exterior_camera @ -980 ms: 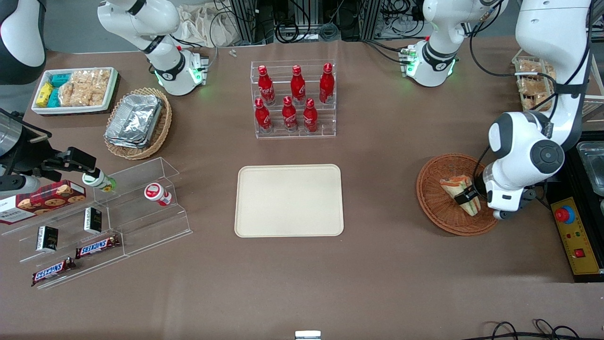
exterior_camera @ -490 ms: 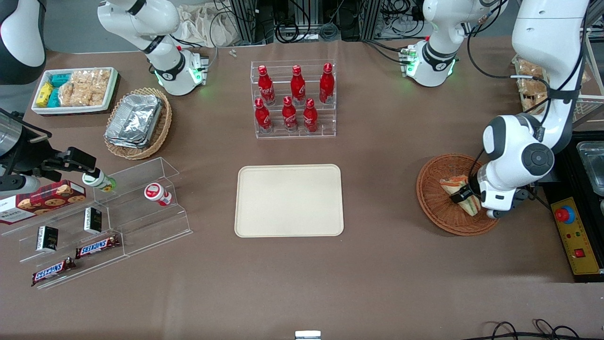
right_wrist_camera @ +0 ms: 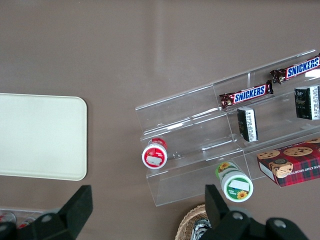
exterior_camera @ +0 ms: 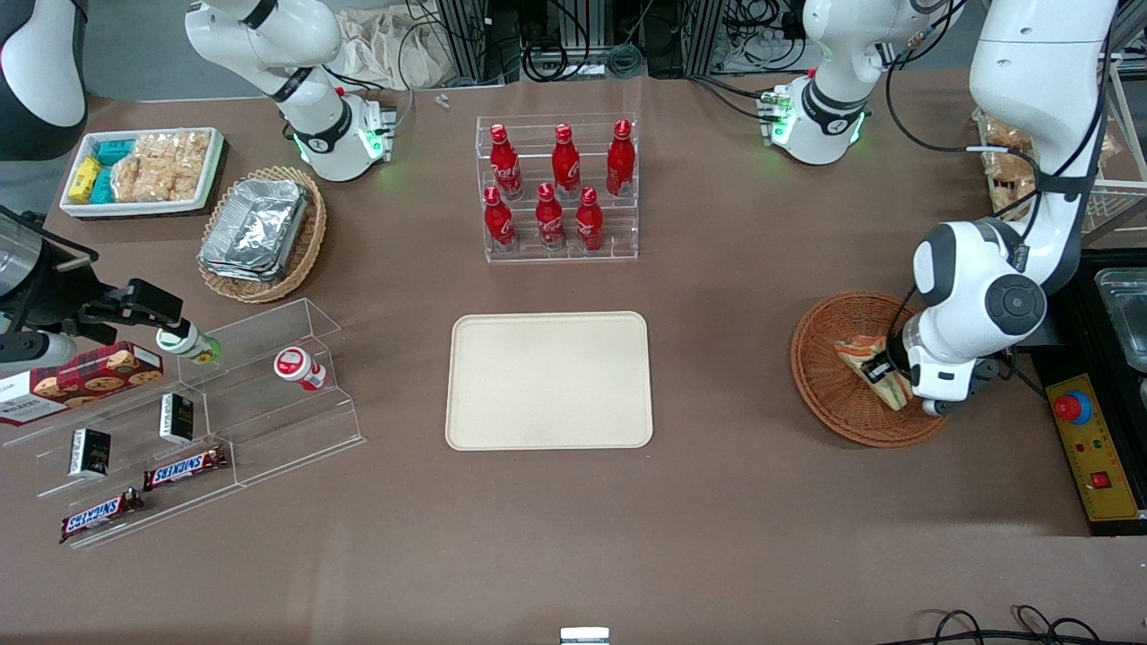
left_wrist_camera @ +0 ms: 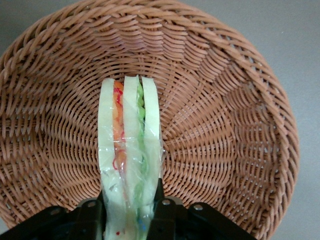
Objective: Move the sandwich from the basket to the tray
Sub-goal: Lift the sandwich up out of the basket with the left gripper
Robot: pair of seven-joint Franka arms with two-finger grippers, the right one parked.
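Observation:
The sandwich (exterior_camera: 862,356) (left_wrist_camera: 130,150), a plastic-wrapped wedge of pale bread with orange and green filling, stands on edge in the reddish-brown wicker basket (exterior_camera: 829,394) (left_wrist_camera: 230,130) toward the working arm's end of the table. My left gripper (exterior_camera: 883,369) (left_wrist_camera: 131,212) is down in the basket with its black fingers (left_wrist_camera: 169,210) pressed against both faces of the sandwich, shut on it. The cream tray (exterior_camera: 548,380) (right_wrist_camera: 40,135) lies bare at the table's middle, well apart from the basket.
A clear rack of red bottles (exterior_camera: 557,188) stands farther from the front camera than the tray. Toward the parked arm's end are a tan basket of foil containers (exterior_camera: 260,231), a white snack tray (exterior_camera: 143,170) and a clear stepped shelf (exterior_camera: 206,421) with snacks. A yellow control box (exterior_camera: 1095,448) sits beside the basket.
The left arm has shifted slightly toward the tray and the fingers have closed in on the sandwich, which still sits in the basket.

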